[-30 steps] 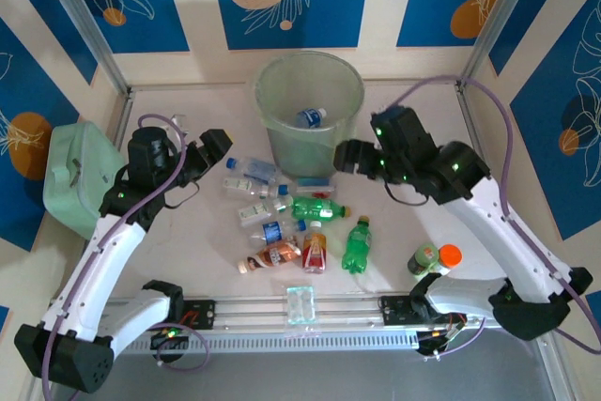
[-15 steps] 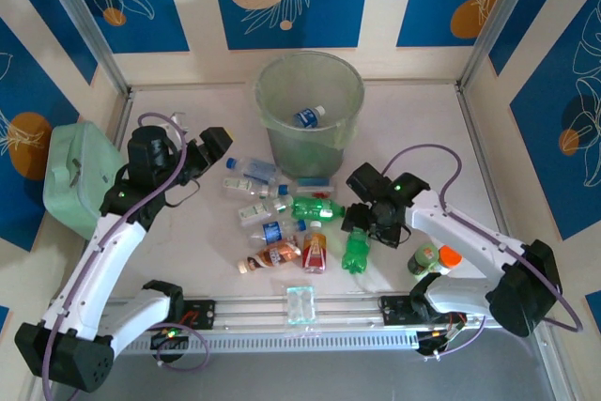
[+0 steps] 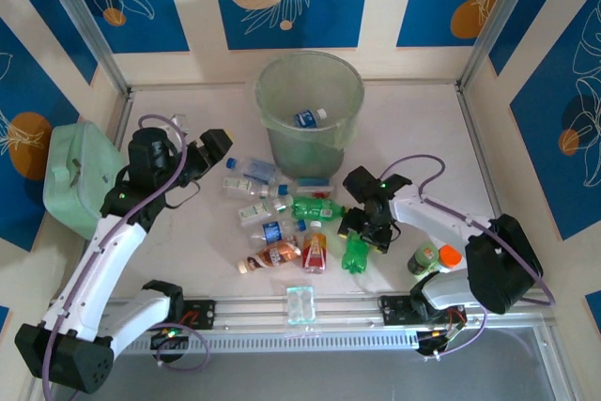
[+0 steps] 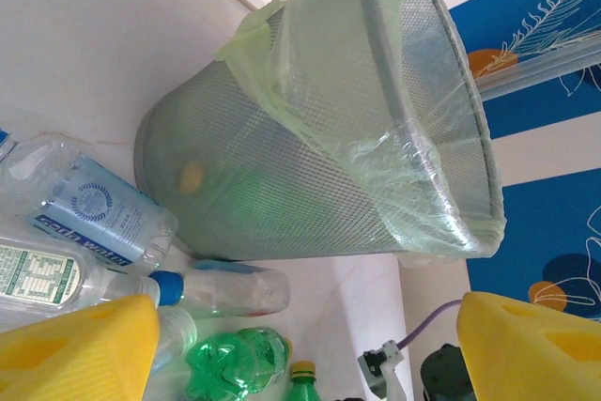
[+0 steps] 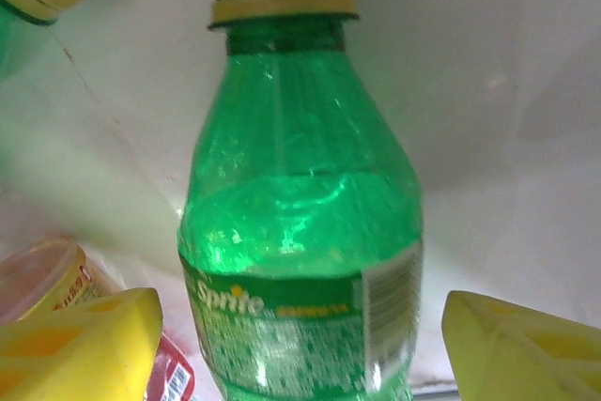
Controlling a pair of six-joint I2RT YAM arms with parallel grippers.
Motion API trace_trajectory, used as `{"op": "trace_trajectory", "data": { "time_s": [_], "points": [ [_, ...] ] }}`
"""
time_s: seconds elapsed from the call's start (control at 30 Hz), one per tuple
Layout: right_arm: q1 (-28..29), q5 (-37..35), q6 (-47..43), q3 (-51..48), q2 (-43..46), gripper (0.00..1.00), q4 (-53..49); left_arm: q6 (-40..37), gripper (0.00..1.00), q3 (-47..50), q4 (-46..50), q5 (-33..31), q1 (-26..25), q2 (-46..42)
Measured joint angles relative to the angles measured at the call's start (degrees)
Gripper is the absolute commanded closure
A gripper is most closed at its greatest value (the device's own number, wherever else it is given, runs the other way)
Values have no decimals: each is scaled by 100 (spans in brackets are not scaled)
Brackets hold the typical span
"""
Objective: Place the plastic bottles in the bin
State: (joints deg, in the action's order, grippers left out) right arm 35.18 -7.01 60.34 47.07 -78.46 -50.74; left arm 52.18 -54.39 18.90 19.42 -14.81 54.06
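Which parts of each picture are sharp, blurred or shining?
Right wrist: the green plastic Sprite bottle is sharp and glows with light through it, the yellow fingertips blurred. Left wrist: the round pale green mesh bin is sharp, its liner glossy. Top external: even light, soft shadows.

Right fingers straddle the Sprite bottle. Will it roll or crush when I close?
The Sprite bottle lies on its side, round-bodied, so a nudge likely rolls it. Its thin green plastic probably dents under a hard squeeze. Glossy and smooth, it may slip against the fingers.
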Motion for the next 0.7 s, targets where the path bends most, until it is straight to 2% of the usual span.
{"op": "trace_trajectory", "data": {
  "time_s": [0.2, 0.37, 0.7],
  "points": [
    [-39, 20, -109, 0, -413, 30, 251, 0, 18, 31, -2, 0, 0, 0],
    [-39, -4, -144, 0, -415, 34, 278, 2, 18, 52, -4, 0, 0, 0],
    [-39, -201, -192, 20, 205, 43, 240, 0, 18, 63, -4, 0, 0, 0]
  ]
}}
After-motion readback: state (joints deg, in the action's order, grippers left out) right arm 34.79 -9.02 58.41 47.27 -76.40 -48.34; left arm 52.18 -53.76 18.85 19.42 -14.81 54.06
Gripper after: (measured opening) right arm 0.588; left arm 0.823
